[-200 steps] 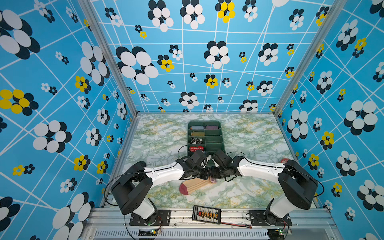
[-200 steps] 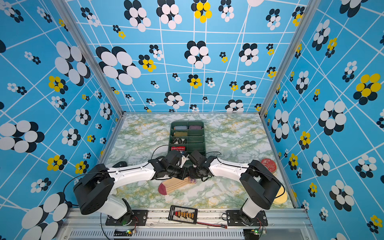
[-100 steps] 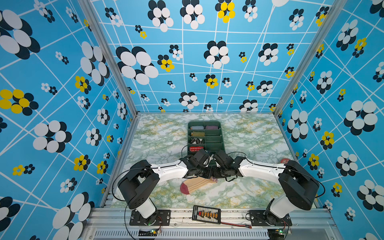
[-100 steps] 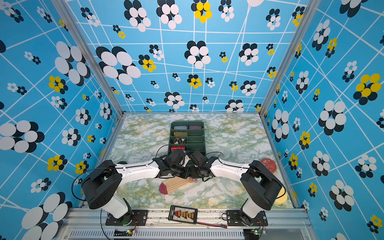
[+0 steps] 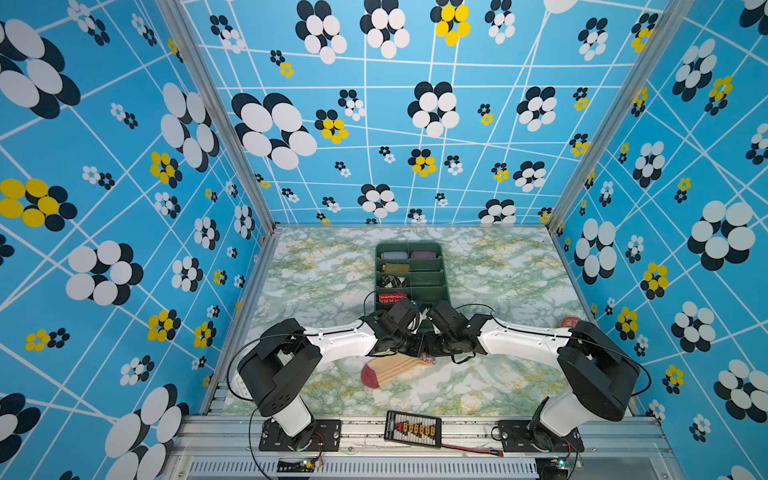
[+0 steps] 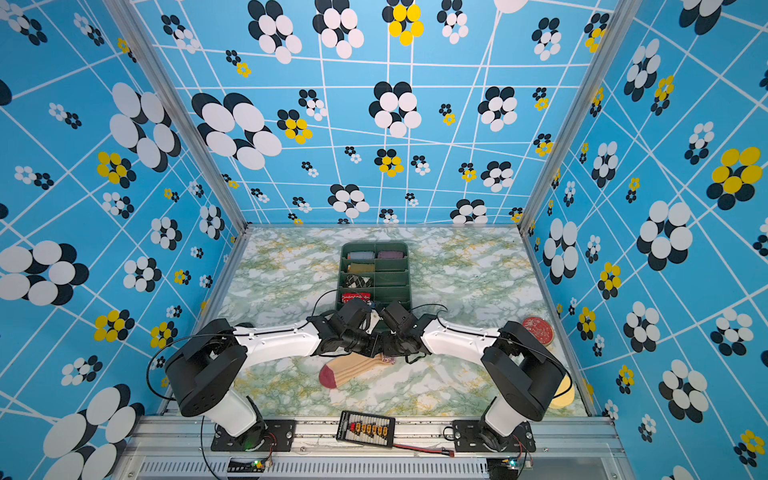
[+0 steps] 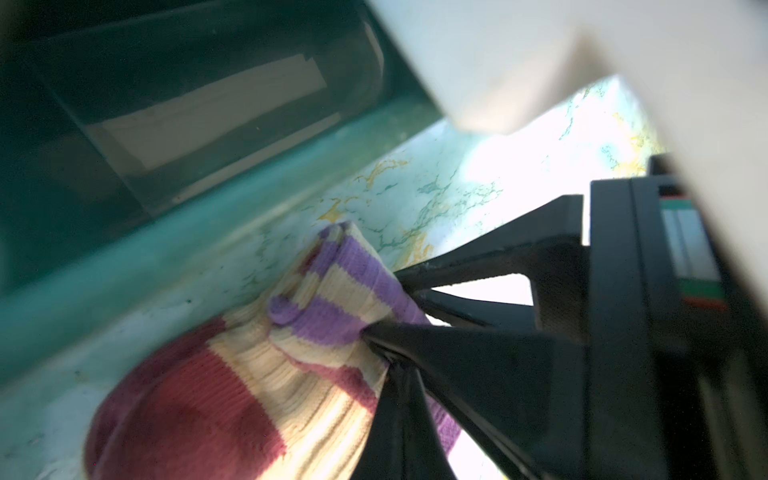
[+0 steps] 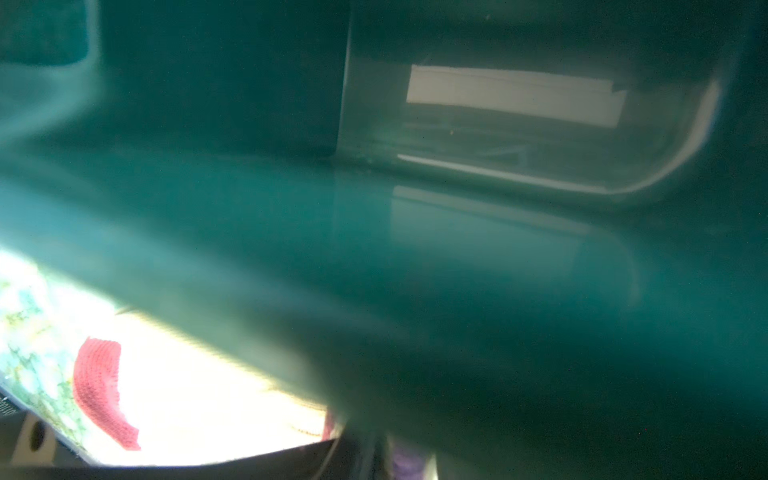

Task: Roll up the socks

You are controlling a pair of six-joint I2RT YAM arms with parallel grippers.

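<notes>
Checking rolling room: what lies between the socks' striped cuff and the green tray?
Only a bare strip of marbled table separates socks from tray, per the left wrist view; the arms hide it in both top views.

Both my arms reach in low, wrists almost touching at the centre.
The left arm (image 5: 340, 340) stretches inward, its left gripper (image 7: 382, 345) pinched tight on the pale orange-cream ribbed socks (image 7: 257, 374). The right arm (image 5: 519, 340) mirrors it, and the jaws of its right gripper (image 5: 434, 353) are hidden from me.
</notes>
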